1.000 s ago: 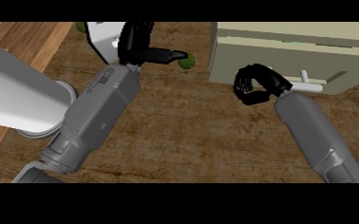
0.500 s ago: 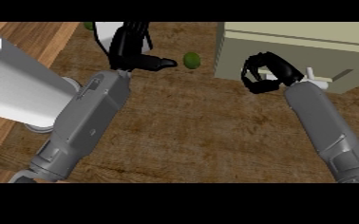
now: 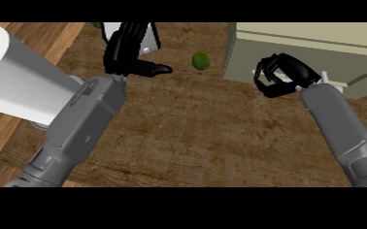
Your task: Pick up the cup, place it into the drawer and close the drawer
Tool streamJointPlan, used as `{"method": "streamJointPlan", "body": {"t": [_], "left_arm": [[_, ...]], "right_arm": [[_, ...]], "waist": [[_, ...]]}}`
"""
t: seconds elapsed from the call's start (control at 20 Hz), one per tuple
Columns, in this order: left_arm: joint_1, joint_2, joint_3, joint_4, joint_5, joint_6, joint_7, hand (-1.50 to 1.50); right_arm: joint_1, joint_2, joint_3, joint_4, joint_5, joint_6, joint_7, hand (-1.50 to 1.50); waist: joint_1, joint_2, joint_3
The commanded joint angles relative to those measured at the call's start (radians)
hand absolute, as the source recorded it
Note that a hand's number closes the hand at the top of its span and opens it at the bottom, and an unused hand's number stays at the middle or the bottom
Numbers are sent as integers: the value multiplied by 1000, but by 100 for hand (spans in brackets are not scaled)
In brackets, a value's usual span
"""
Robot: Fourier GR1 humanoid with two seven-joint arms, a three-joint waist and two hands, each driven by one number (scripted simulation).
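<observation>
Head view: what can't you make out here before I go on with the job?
All in the head view.
White thing: mostly behind the left hand and cut by the top edge; cup or not, unclear.
Drawer box: cut by the top and right edges, front partly behind the right hand; open or shut, unclear.
Green bit: cut by the top edge.

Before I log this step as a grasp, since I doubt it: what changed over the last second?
The left hand drew back leftward from the green round object; its thumb touched it, now a gap shows. Not grasped. The object stayed on the counter, the right hand stayed curled by the cabinet.
</observation>
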Motion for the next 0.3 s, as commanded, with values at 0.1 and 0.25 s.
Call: {"method": "streamJointPlan", "body": {"t": [0.1, 0.25], "left_arm": [[22, -6, -5, -19, 5, -19, -1, -150], [32, 5, -4, -25, 11, -42, 6, -150]], "right_arm": [[-166, -113, -98, 18, -19, -94, 65, 150], [-164, -126, -100, 3, -23, -87, 71, 150]], "waist": [[39, 15, -13], [38, 14, -15]]}}
